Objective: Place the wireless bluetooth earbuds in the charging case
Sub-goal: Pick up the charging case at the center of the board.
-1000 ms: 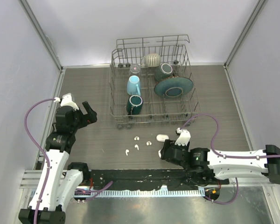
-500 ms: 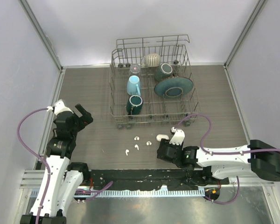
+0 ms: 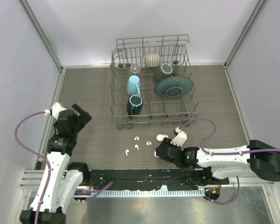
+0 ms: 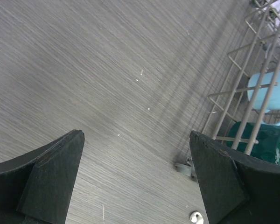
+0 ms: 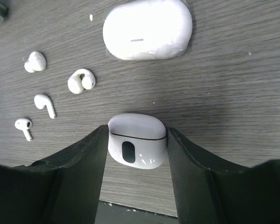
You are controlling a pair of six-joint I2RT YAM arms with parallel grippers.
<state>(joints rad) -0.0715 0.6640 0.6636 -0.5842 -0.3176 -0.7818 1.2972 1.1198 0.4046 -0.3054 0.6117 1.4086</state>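
Two wireless earbuds [image 5: 44,105], glossy white with rounded heads and short stems, lie loose on the dark wood-grain tabletop [image 5: 233,84], close together but not touching, and neither claw has hold of them. Just beyond that pair lie two rounder clip-shaped buds [image 5: 81,80], also white, and past those a large white pill-shaped case [image 5: 148,29], shut, with a thin grey dash on its face. The charging case [image 5: 136,145], smaller and glossy white, sits on the tabletop to the right of the stemmed pair, near them yet apart; a thin seam runs under its lid, which is down, and a dark oval marks its front. The right claw [image 5: 136,133] is partly open around this charging case, one black finger against each side with no gap showing in the wrist view; from above, the case cannot be made out under the claw. The left claw [image 4: 135,179] is released, its two black fingers spread wide, hanging above the tabletop well apart from the earbuds, with the front left corner of a wire dish rack [image 3: 154,120] off to its right. Inside the rack stand a light blue mug [image 3: 133,85], a dark teal mug [image 3: 135,103], a teal plate [image 3: 173,87] on edge, a teal bowl [image 3: 165,71], a clear glass [image 3: 135,70] and a ribbed pale cup [image 3: 153,59] at the back.
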